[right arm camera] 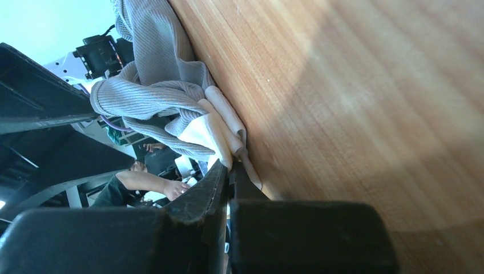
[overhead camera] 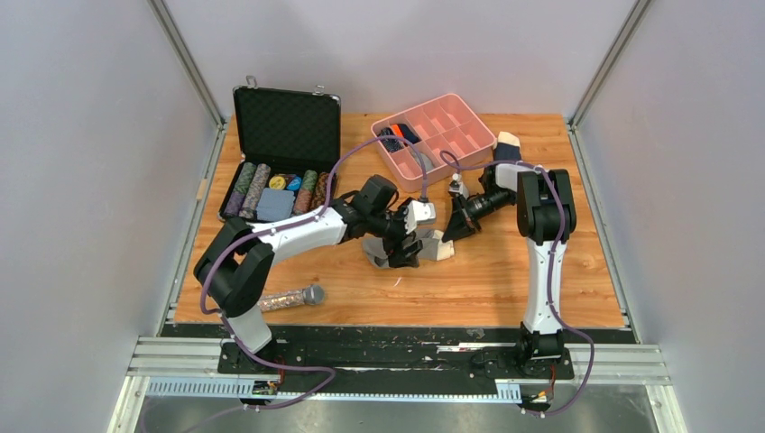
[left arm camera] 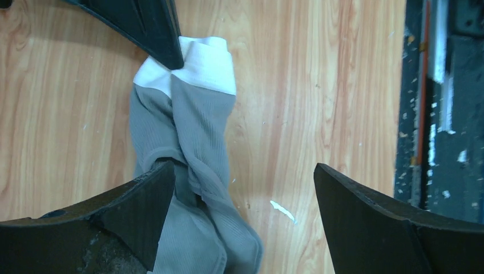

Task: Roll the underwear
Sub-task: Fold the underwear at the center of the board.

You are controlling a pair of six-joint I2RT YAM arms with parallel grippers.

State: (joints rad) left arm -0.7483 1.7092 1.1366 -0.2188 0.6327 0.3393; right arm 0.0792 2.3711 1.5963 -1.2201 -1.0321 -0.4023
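Some underwear hides beneath the spread left end effector; right end effector clamps its band.

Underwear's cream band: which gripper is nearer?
Right. The right gripper is shut on the cream band of the underwear, pinching its edge. The left gripper hangs open over the gray end, away from the band.

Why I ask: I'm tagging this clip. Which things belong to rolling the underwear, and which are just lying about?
In the job: underwear, left gripper open over it, right gripper shut on its pale edge.
Lying about: pink tray, chip case, microphone, sock.
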